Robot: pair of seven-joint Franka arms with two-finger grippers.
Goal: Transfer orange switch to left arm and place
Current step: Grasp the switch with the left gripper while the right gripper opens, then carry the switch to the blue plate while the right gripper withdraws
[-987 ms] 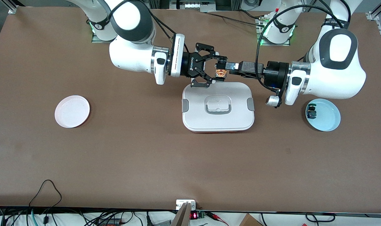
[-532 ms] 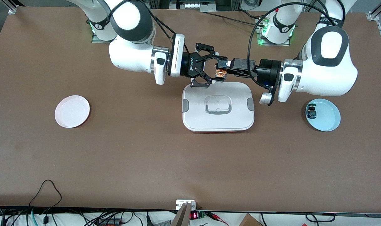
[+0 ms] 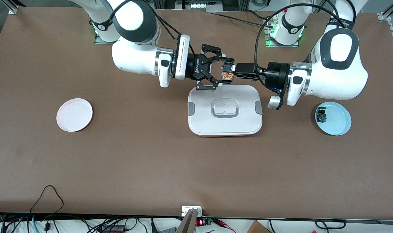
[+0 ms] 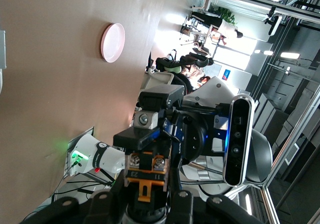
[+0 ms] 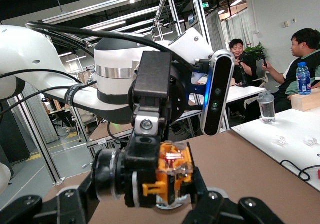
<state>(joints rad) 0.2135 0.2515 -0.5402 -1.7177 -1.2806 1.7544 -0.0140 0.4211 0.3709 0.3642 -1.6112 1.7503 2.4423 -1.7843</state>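
The orange switch [image 3: 228,76] hangs in the air over the edge of the white box [image 3: 225,124] that lies farther from the front camera. My left gripper [image 3: 229,69] is closing on its black end. My right gripper [image 3: 227,72] holds the switch, with its fingers on either side. In the left wrist view the switch [image 4: 148,176] sits between the fingers of my left gripper [image 4: 147,196]. In the right wrist view the switch [image 5: 172,176] sits between the fingers of my right gripper [image 5: 150,196], with the left arm's hand above it.
A pink plate [image 3: 74,115] lies toward the right arm's end of the table and shows in the left wrist view [image 4: 113,42]. A light blue plate [image 3: 339,126] at the left arm's end holds a small blue switch [image 3: 321,115].
My left arm has moved in toward the right gripper, and its fingers are closing on the switch. The right arm has barely moved.
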